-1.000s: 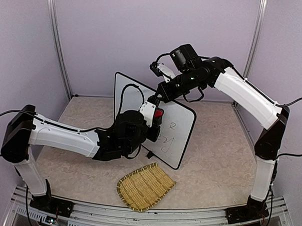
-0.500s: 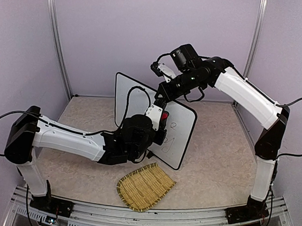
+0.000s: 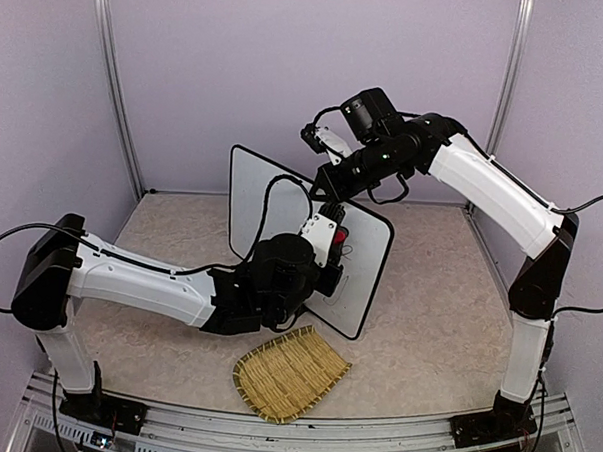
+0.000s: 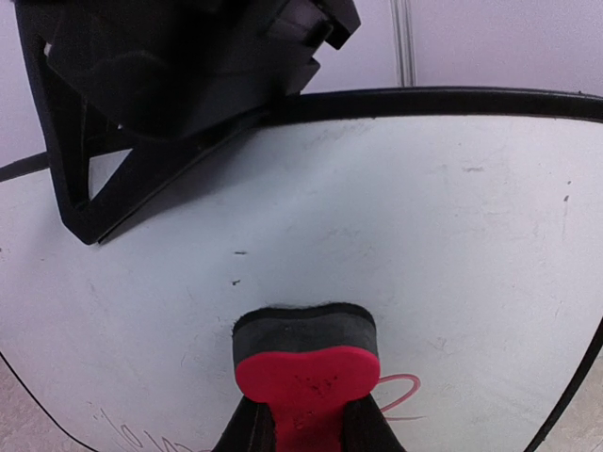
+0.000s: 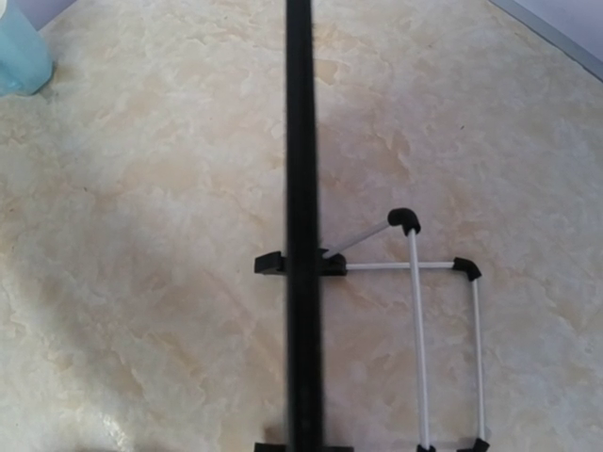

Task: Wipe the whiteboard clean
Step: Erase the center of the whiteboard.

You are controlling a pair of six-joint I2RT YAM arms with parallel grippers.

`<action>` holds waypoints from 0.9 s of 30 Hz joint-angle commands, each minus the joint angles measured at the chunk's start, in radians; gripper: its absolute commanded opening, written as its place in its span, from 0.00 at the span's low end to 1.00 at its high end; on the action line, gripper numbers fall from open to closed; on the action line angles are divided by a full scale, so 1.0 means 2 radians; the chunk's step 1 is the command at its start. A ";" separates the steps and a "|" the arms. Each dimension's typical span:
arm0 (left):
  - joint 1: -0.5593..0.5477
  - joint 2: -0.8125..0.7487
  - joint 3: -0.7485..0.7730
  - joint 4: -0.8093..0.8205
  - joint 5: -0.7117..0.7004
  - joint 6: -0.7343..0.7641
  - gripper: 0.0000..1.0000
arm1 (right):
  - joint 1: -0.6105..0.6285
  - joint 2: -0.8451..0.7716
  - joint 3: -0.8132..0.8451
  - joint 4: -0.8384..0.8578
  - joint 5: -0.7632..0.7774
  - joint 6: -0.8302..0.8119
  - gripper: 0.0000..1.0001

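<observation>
The whiteboard point(image 3: 368, 261) stands upright across the middle of the table. My left gripper point(image 3: 331, 239) is shut on a red-backed eraser point(image 4: 306, 363), whose grey felt is pressed flat against the whiteboard point(image 4: 443, 235). A red handwritten loop point(image 4: 407, 394) shows just right of the eraser, and faint strokes point(image 4: 118, 428) lie at the lower left. My right gripper point(image 3: 330, 183) is clamped on the board's top rim and shows as a black block point(image 4: 170, 85) in the left wrist view. The right wrist view looks down the black rim point(image 5: 300, 188) edge-on; its fingers are out of frame.
A woven straw mat point(image 3: 288, 373) lies near the table's front edge, just below the board. A white wire stand point(image 5: 443, 339) and small black feet point(image 5: 268, 264) sit at the board's base. A pale blue object point(image 5: 19, 47) shows at the far left. Metal posts point(image 3: 115, 88) frame the back wall.
My left gripper has slid the eraser rightward across the board, over the spot where the dark handwriting showed. The right arm has held still on the top rim.
</observation>
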 commanded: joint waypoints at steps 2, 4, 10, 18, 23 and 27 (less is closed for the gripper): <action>-0.008 0.019 0.028 0.020 0.071 0.001 0.17 | 0.026 0.008 0.003 -0.023 -0.042 0.013 0.00; -0.009 0.019 0.029 0.020 0.072 0.001 0.17 | 0.025 0.008 0.002 -0.023 -0.042 0.013 0.00; -0.013 0.021 0.033 0.019 0.073 0.001 0.17 | 0.025 0.006 0.003 -0.024 -0.041 0.012 0.00; 0.003 0.018 0.035 -0.005 0.026 0.006 0.17 | 0.025 0.005 -0.001 -0.023 -0.038 0.012 0.00; 0.037 -0.002 0.009 -0.013 0.003 -0.004 0.17 | 0.025 0.004 -0.002 -0.023 -0.038 0.012 0.00; 0.054 -0.021 -0.012 -0.005 0.001 -0.004 0.17 | 0.025 0.003 -0.003 -0.024 -0.037 0.012 0.00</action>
